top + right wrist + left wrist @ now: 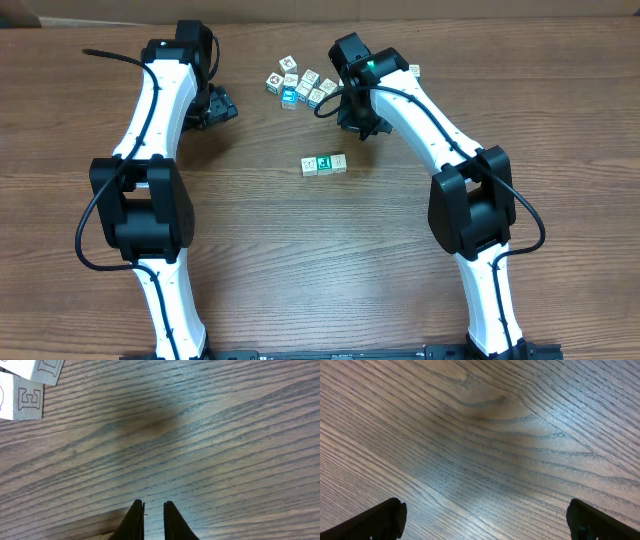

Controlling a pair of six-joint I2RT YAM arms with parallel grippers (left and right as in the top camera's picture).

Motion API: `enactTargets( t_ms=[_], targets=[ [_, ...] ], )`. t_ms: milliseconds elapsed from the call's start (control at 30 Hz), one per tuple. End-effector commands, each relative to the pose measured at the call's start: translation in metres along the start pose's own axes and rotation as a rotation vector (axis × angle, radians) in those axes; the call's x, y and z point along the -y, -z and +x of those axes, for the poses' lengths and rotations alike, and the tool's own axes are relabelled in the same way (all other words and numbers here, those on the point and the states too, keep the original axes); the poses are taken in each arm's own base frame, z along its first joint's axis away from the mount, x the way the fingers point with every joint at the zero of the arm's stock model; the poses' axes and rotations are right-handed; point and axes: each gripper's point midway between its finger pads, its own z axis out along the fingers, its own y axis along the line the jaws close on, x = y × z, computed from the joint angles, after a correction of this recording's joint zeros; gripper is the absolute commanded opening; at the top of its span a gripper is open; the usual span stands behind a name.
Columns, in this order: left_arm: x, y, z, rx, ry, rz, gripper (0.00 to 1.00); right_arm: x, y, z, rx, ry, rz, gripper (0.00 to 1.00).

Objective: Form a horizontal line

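Brown wood-grain table [250,250] with both arms reaching out toward the far side. The line so far is three blocks [323,164] sitting side by side and touching, roughly mid-table. The rest is a loose bunch of blocks [300,85] further back, just left of the right arm, plus a lone block [413,71] on that arm's far right side.

The left gripper [215,105] is off to the left, well apart from every block. In its wrist view its fingers [385,520] are spread wide with only bare wood between them.

The right gripper [362,125] sits between the bunch and the line, touching neither. Its wrist view shows the fingers [135,520] drawn almost together with a thin sliver of gap and nothing held. Two lettered block faces [25,400] peek in at the top-left corner of that view; can't tell which blocks they are.
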Motion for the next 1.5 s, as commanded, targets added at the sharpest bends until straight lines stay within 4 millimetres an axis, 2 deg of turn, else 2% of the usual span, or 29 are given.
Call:
enactTargets(
  t_ms=[0, 33, 167, 367, 1067, 1300, 1367, 1467],
  targets=[
    [0.001, 0.014, -0.007, 0.039, 0.0, 0.014, 1.0, -0.004, 0.011, -0.003, 0.021, -0.001, -0.021, 0.07],
    [0.001, 0.014, -0.007, 0.039, 0.0, 0.014, 1.0, -0.004, 0.011, -0.003, 0.02, 0.0, -0.022, 0.04],
    [0.001, 0.014, -0.007, 0.039, 0.0, 0.014, 1.0, -0.009, 0.011, 0.002, -0.009, 0.001, -0.051, 0.04],
    [0.001, 0.014, -0.007, 0.039, 0.0, 0.014, 1.0, -0.003, 0.011, 0.008, -0.036, 0.002, -0.033, 0.04],
    [0.001, 0.014, -0.007, 0.039, 0.0, 0.014, 1.0, -0.002, 0.01, 0.007, -0.036, 0.0, -0.032, 0.04],
    [0.001, 0.014, -0.007, 0.039, 0.0, 0.014, 1.0, 0.005, 0.01, 0.004, -0.039, 0.015, -0.024, 0.04],
    [0.001, 0.014, -0.007, 0.039, 0.0, 0.014, 1.0, 0.007, 0.01, 0.005, -0.044, 0.049, -0.019, 0.05],
    [0.001, 0.014, -0.007, 0.039, 0.0, 0.014, 1.0, 0.007, 0.01, 0.006, -0.045, 0.109, -0.019, 0.13]
  ],
)
